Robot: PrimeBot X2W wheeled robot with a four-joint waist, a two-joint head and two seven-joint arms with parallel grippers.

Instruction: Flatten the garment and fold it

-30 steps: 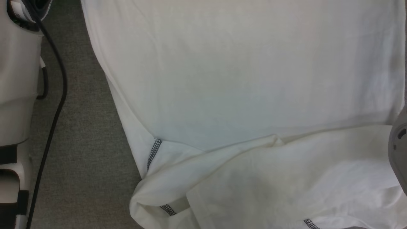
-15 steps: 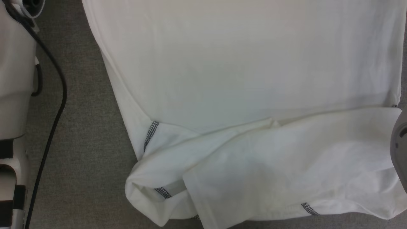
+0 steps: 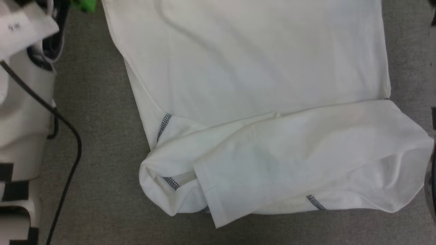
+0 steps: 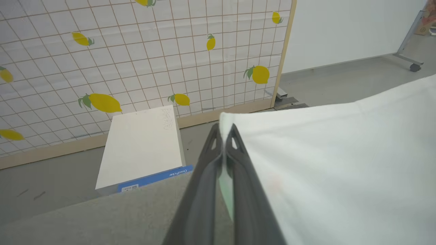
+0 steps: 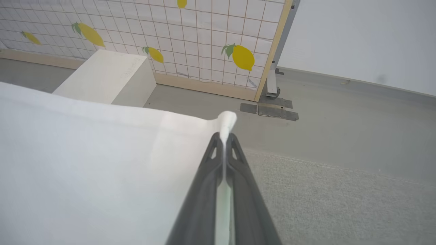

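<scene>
the grey felt-like surface point(image 3: 98, 143) carries everything. the garment point(image 3: 259, 75) lies spread over most of it. its white body is lifted at the far end and runs off the top of the head view, while the part nearest the camera is bunched, with a sleeve point(image 3: 289, 160) folded across it. past the surface's far edge stands a lemon-print tiled screen point(image 4: 136, 51), and a white box point(image 4: 143, 143) sits on the floor before it. the left gripper point(image 4: 224, 131) has its two dark fingers pressed together on one corner of the garment. the right gripper point(image 5: 223, 137) pinches another corner the same way, cloth showing between the tips. a black cable point(image 3: 68, 163) runs over the surface's left side. dark dotted stitching point(image 3: 164, 123) marks the seams.
</scene>
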